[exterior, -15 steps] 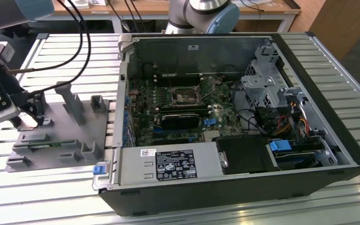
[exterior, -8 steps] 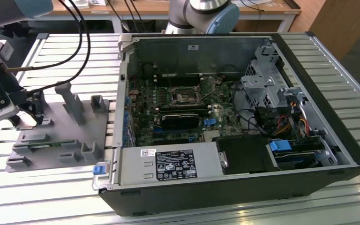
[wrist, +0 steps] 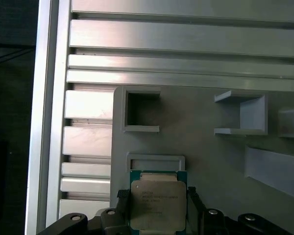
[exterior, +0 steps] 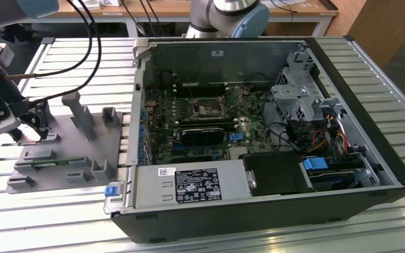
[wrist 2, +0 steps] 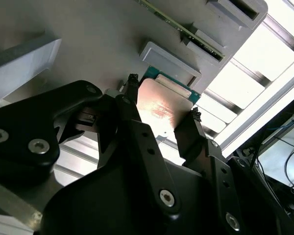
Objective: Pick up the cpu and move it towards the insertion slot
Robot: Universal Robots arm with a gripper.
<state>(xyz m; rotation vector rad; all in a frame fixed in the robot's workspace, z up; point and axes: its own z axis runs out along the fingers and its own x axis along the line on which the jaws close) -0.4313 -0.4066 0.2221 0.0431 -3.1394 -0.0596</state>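
At the exterior view's left, the gripper [wrist 2: 163, 98] pinches the cpu [wrist: 158, 205] by two opposite edges. It does so over the grey holder plate [exterior: 69, 147], just beside a shallow square frame [wrist: 156, 162]. A green memory stick [wrist 2: 179, 23] stands in another holder. The insertion slot [exterior: 208, 107] lies well apart, mid-frame inside the open computer case [exterior: 217, 60].

Cpu [wrist: 158, 204] silvery, held in gripper over grey tray [wrist: 210, 147]; insertion slot [exterior: 208, 108] black, square, on motherboard [exterior: 248, 124].
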